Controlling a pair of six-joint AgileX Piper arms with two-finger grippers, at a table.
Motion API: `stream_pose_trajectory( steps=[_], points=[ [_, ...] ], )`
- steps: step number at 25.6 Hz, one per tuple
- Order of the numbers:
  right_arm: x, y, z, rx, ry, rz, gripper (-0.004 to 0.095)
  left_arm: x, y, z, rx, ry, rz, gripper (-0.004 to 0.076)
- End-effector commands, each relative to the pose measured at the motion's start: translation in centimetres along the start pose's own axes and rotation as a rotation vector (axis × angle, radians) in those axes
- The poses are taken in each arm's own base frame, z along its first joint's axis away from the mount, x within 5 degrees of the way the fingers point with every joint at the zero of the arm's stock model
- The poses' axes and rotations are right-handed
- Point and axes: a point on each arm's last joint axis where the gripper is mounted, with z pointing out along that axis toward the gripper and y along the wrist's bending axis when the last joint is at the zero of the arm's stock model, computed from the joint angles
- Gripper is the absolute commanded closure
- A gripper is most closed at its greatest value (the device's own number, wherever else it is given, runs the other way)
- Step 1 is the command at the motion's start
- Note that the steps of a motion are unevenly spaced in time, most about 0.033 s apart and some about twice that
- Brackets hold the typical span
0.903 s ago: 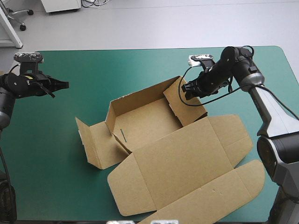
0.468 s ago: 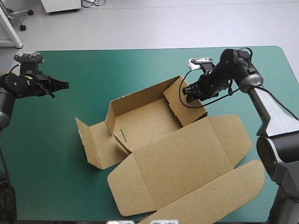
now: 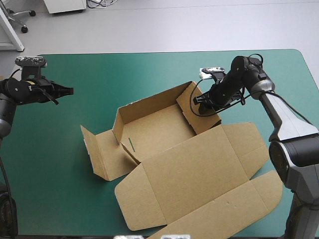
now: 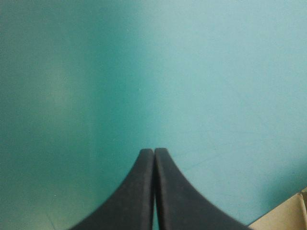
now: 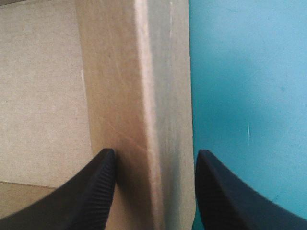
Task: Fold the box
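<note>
The brown box point(image 3: 164, 134) lies half formed at the table's middle, its back wall and right side wall point(image 3: 199, 112) raised and the wide lid point(image 3: 199, 169) flat toward the front. My right gripper point(image 3: 198, 102) is open and straddles the top edge of that right wall. In the right wrist view the wall's edge point(image 5: 153, 96) runs between the two black fingers point(image 5: 103, 187), around the right gripper point(image 5: 156, 152). My left gripper point(image 3: 69, 90) hovers shut over bare teal-green cover near the table's left edge, well away from the box. The left wrist view shows the left gripper point(image 4: 154, 152) as one pointed arch.
Loose side flaps point(image 3: 97, 149) stick out at the box's left end, and a long lid flap point(image 3: 234, 209) reaches toward the front right corner. A corner of brown board point(image 4: 288, 218) shows beside the left gripper. Teal-green cover point(image 3: 99, 74) lies bare behind the box.
My right gripper has shifted a little down onto the box's right wall. The left arm has not moved.
</note>
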Motion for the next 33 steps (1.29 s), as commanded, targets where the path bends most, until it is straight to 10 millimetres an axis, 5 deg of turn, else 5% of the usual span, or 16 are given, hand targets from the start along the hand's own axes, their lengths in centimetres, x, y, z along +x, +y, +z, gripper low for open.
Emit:
stream_pose_trajectory(
  steps=[1, 5, 15, 19, 24, 27, 33],
  points=[
    [-0.2, 1.1, -3.0, -0.010, -0.090, -0.035, 0.0528, -1.7, -0.3, -2.1, -0.009, -0.119, -0.011, 0.0736],
    [-0.1, 1.0, -2.5, -0.009, -0.085, -0.035, 0.0626, -1.7, -0.3, -2.1, -0.006, -0.120, -0.012, 0.0738],
    [0.4, 0.6, -1.3, -0.019, -0.066, -0.021, 0.0649, -1.6, -0.3, -2.1, -0.001, -0.113, -0.013, 0.0738],
    [0.4, 0.7, -1.3, -0.020, -0.064, -0.024, 0.0941, -1.6, -0.3, -2.1, -0.001, -0.111, -0.013, 0.0738],
    [0.5, 0.8, -1.6, -0.023, -0.066, -0.028, 0.0932, -1.6, -0.3, -2.1, 0.000, -0.110, -0.013, 0.0738],
    [0.2, 0.5, -3.8, -0.018, -0.122, -0.029, 0.0936, -1.5, -0.3, -2.1, -0.006, -0.106, -0.006, 0.0738],
    [1.1, -4.2, -10.0, -0.147, -0.297, 0.103, 0.0940, -1.6, -0.2, -2.1, -0.018, -0.118, 0.001, 0.0738]
  ],
)
